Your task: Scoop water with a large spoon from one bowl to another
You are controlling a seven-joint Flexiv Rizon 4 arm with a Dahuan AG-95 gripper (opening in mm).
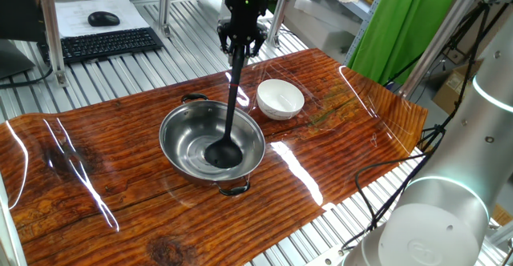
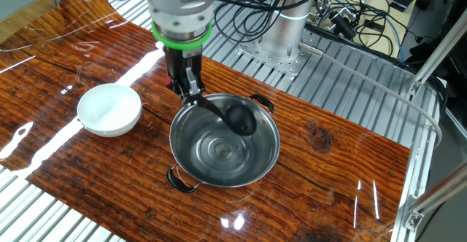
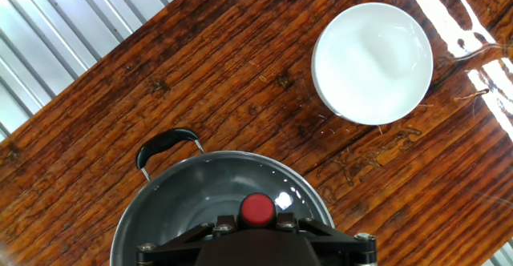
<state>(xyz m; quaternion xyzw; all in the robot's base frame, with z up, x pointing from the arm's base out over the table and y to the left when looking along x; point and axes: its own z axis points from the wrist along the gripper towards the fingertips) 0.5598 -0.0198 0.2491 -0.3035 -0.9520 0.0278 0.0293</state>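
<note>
The black ladle [image 1: 232,106] hangs from my gripper [image 1: 240,48], which is shut on the top of its handle. Its cup [image 1: 224,154] sits low inside the wide steel bowl [image 1: 180,130], which holds water. In the other fixed view the gripper [image 2: 187,85] stands over the bowl's rim [image 2: 270,158] and the cup [image 2: 242,118] lies inside the bowl. The small white bowl [image 1: 280,98] stands just beside the steel bowl, apart from it; it also shows in the other fixed view [image 2: 109,109] and in the hand view [image 3: 373,62]. The hand view shows the steel bowl [image 3: 172,194] below the hand.
A keyboard [image 1: 100,43] and a mouse [image 1: 103,18] lie behind the wooden board [image 1: 96,186]. Cables [image 2: 343,12] and a robot base [image 2: 281,45] stand past the board's far side. A second arm's grey body [image 1: 449,210] fills one corner.
</note>
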